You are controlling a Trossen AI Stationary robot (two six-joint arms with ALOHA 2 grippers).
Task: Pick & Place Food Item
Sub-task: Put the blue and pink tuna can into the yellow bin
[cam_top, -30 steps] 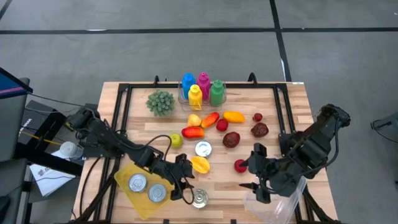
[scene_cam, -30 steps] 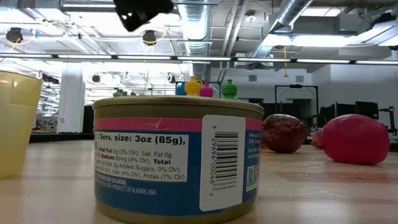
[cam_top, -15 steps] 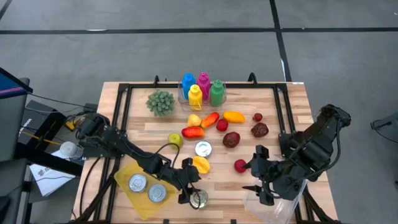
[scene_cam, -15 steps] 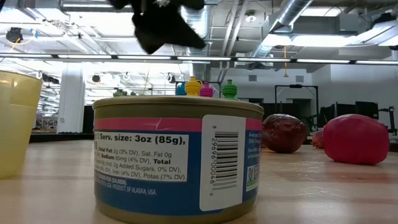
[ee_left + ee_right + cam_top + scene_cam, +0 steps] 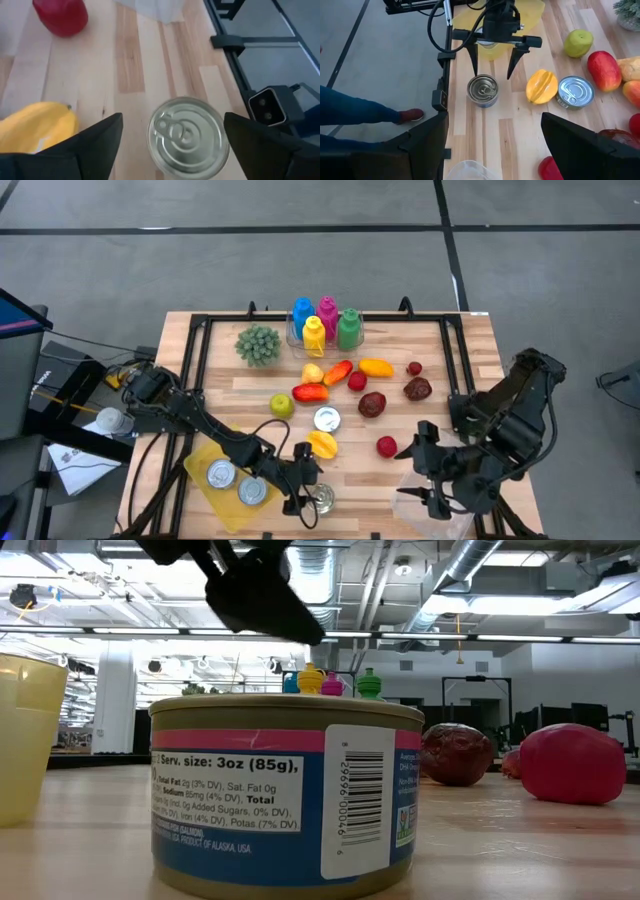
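A silver can with a blue and pink label (image 5: 322, 499) stands upright on the table near its near edge. It fills the low view (image 5: 285, 800). My left gripper (image 5: 308, 497) is open. It hovers a little above the can, one finger on each side of it in the left wrist view (image 5: 187, 136). The right wrist view (image 5: 492, 60) shows the left gripper's fingertips apart over the can (image 5: 483, 90). My right gripper (image 5: 412, 476) is open and empty at the table's near right, over a clear container (image 5: 440, 515).
A yellow tub (image 5: 200, 462) with two cans lies left of the can. A yellow fruit (image 5: 322, 444), another can (image 5: 327, 418), a green apple (image 5: 283, 405) and red fruits (image 5: 386, 446) lie further back. Coloured bottles (image 5: 325, 322) stand at the far edge.
My left gripper has gone toward the table's near edge and right, toward the lone can, and has come down over it. My right gripper has drawn back toward the near right corner.
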